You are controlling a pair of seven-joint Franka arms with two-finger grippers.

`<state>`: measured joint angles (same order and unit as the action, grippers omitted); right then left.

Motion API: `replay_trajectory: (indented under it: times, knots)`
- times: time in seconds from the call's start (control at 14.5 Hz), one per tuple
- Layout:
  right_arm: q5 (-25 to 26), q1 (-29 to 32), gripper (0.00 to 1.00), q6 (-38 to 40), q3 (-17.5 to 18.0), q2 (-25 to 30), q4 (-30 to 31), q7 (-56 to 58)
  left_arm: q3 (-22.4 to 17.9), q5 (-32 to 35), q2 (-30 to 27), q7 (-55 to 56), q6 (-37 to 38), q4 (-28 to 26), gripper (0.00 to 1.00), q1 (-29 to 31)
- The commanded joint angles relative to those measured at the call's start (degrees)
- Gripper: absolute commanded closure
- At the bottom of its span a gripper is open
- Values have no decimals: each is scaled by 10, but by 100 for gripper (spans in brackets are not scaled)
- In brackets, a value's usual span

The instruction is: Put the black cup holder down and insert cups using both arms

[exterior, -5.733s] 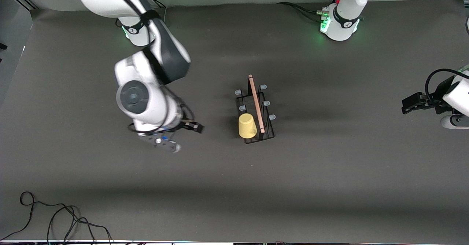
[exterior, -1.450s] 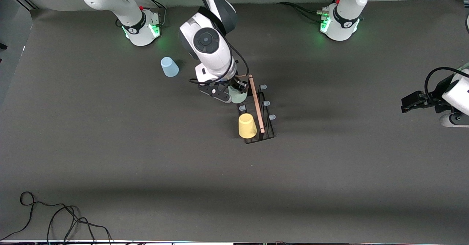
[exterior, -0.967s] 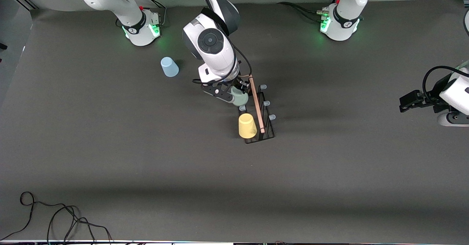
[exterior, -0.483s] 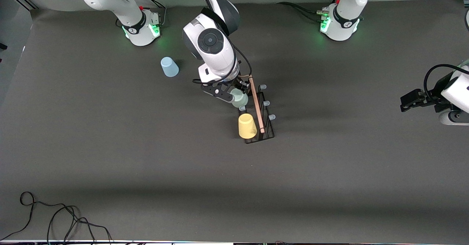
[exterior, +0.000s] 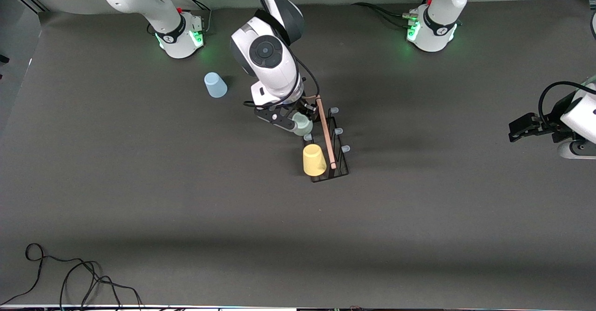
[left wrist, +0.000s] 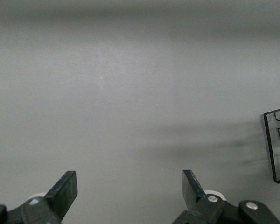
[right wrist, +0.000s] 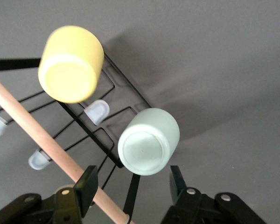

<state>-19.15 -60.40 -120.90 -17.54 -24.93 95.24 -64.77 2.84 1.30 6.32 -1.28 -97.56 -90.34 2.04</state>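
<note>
The black cup holder (exterior: 336, 162) stands mid-table, its wooden rod (exterior: 326, 131) on top. A yellow cup (exterior: 314, 159) sits upside down on a prong at the end nearer the front camera. A grey-green cup (exterior: 303, 125) sits upside down at the farther end. My right gripper (exterior: 295, 118) hangs over it. In the right wrist view the right gripper (right wrist: 130, 184) is open, its fingers (right wrist: 86, 186) apart from the grey-green cup (right wrist: 148, 147); the yellow cup (right wrist: 70, 63) and the rod (right wrist: 37, 128) also show. The light blue cup (exterior: 215, 85) stands on the table. My left gripper (exterior: 518, 131) waits open.
Bare pale-tipped prongs (exterior: 338, 131) line the holder's side toward the left arm's end. A loose black cable (exterior: 70, 278) lies at the table's near corner. The holder's black wire frame (left wrist: 276, 144) shows at the edge of the left wrist view.
My right arm came from the table with the grey-green cup to the holder's farther end. In the last half second its hand drew slightly toward its base; the cup stayed. The left arm barely moved.
</note>
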Motion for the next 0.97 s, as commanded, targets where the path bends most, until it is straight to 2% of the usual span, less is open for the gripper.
replay_trajectory:
  times: [0.0,0.21,0.35,0.41,0.9]
  knots:
    - [-5,38,29,86,-9,21,-50,38,-2,2,-7,-2,4,-4,0,-5]
    - [-3,101,17,158,-9,37,-96,90,-2,2,-8,-2,5,-4,0,-5]
    - [-2,142,2,193,-11,58,-104,139,-2,2,-8,-2,5,-4,0,-5]
    - [2,152,0,203,-25,67,-105,169,-2,2,-9,-2,6,-4,0,-5]
    - [15,151,0,318,-213,130,-105,386,-1,2,-8,-2,6,-3,0,-5]
